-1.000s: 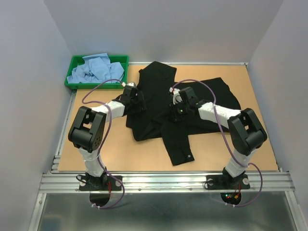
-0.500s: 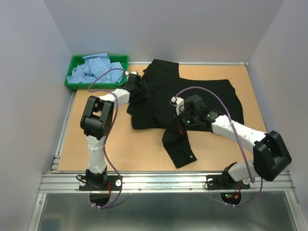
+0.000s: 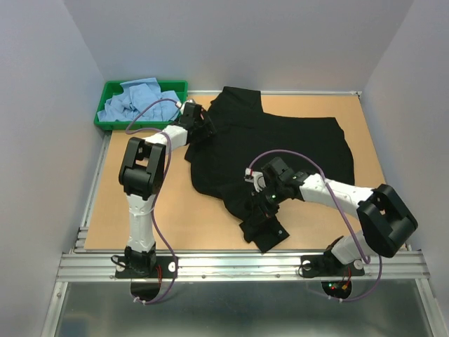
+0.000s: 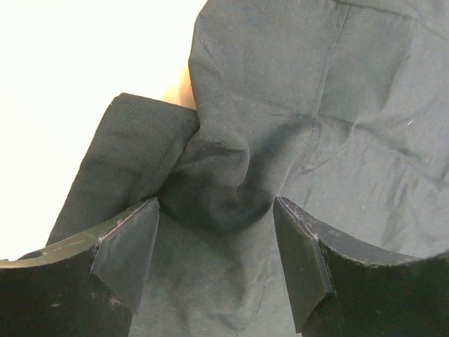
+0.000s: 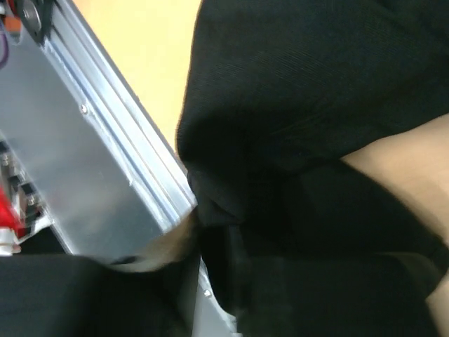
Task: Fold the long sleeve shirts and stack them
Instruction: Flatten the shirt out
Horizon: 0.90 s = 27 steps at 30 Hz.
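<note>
A black long sleeve shirt (image 3: pixel 295 147) lies spread across the middle and back of the table. Its near sleeve (image 3: pixel 270 235) is bunched toward the front edge. My right gripper (image 3: pixel 261 207) is low over that sleeve. In the right wrist view, dark cloth (image 5: pixel 295 84) is gathered between the blurred jaws of the right gripper (image 5: pixel 224 281), which is shut on it. My left gripper (image 3: pixel 202 130) is at the shirt's back left corner. In the left wrist view, the left gripper (image 4: pixel 215 203) stands open over a puckered fold of black cloth (image 4: pixel 316 105). Light blue shirts (image 3: pixel 137 102) lie crumpled in the tray.
A green plastic tray (image 3: pixel 133 126) sits at the back left corner. An aluminium rail (image 3: pixel 245 263) runs along the front edge, and in the right wrist view this rail (image 5: pixel 105 161) is close beside the held sleeve. Grey walls enclose three sides.
My right gripper has moved toward the front edge, dragging the black sleeve with it and bunching it. My left gripper has moved back to the shirt's far left corner. The shirt's body lies flatter.
</note>
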Each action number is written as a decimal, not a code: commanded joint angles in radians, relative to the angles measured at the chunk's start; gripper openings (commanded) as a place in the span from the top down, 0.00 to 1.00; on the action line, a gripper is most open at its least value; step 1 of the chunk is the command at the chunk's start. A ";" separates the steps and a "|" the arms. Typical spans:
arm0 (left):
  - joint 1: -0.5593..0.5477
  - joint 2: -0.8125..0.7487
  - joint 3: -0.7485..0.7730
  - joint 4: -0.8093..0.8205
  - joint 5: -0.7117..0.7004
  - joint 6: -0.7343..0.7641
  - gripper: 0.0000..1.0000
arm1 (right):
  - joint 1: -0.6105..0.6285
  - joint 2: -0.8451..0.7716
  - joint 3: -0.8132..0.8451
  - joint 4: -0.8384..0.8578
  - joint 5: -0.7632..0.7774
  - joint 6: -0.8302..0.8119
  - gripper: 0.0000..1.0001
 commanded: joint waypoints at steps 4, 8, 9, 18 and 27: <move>0.003 -0.188 -0.063 0.071 0.035 0.005 0.15 | 0.015 -0.008 0.099 -0.119 0.015 0.016 0.46; -0.006 -0.348 -0.177 0.066 0.036 0.045 0.12 | -0.014 -0.049 0.191 -0.132 0.376 0.088 0.30; -0.012 -0.422 -0.238 0.058 0.033 0.057 0.11 | -0.058 -0.054 0.214 -0.138 0.420 0.114 0.30; -0.044 -0.793 -0.625 -0.007 -0.011 0.069 0.11 | -0.356 -0.025 0.258 -0.125 0.713 0.241 0.17; -0.051 -0.847 -0.837 0.045 0.018 0.009 0.19 | -0.499 0.083 0.277 0.003 0.813 0.318 0.23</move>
